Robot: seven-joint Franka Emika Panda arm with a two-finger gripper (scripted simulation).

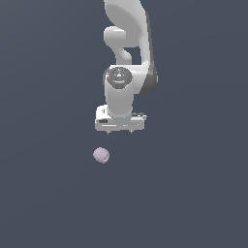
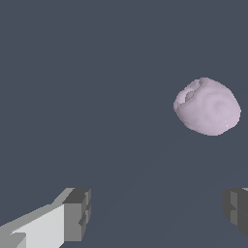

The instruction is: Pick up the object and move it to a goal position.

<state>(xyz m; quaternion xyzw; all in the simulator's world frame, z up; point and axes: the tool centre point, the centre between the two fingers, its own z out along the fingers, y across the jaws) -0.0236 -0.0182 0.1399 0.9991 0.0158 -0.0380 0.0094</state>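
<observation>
Ball (image 1: 101, 155) apart from gaping end effector (image 1: 119, 131).

The ball (image 1: 101, 155) is pale lilac-pink, evenly tinted, with faint whitish highlights and slightly darker mauve shading in the dents of its lumpy surface (image 2: 207, 106). The arm (image 1: 127, 58) is glossy white with dark grey joint bands at its 3 o'clock edge and a grey disc flecked red. The gripper (image 1: 119, 131) is white; its fingertips (image 2: 77, 214) are mid-grey. The ground (image 1: 43, 193) is plain slate blue-grey.
</observation>
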